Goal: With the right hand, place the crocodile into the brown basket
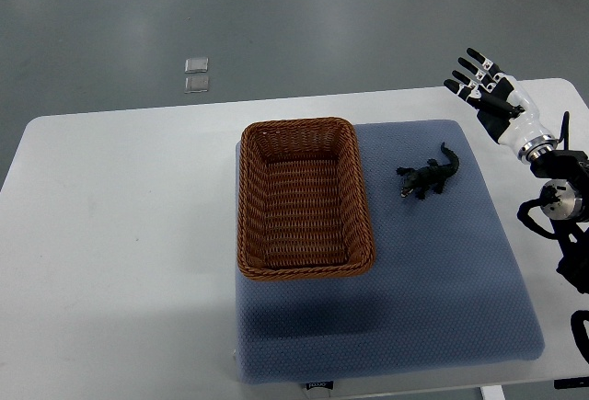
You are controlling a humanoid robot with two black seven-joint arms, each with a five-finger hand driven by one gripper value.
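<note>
**Top view.** The small dark plastic crocodile (428, 177) lies on the blue-grey textured mat (442, 280), toward the mat's far right corner. It is near the right long wall of the brown rectangular woven basket (299, 126) but not touching it. Its long axis runs diagonally, with the head toward the basket and the mat's near edge and the tail toward the mat's far right corner.

My right hand (488, 92) hovers over the far right corner of the white table (120, 216), beyond the mat's far edge. Its fingers (475, 58) are spread and hold nothing.

The crocodile lies to the near left of my fingertips, tail end closest. I judge the coming reach to be short, down and leftward.

My right forearm is cut off by the picture's right edge, and my left hand does not show. The crocodile's legs and mouth are too small to make out.
</note>
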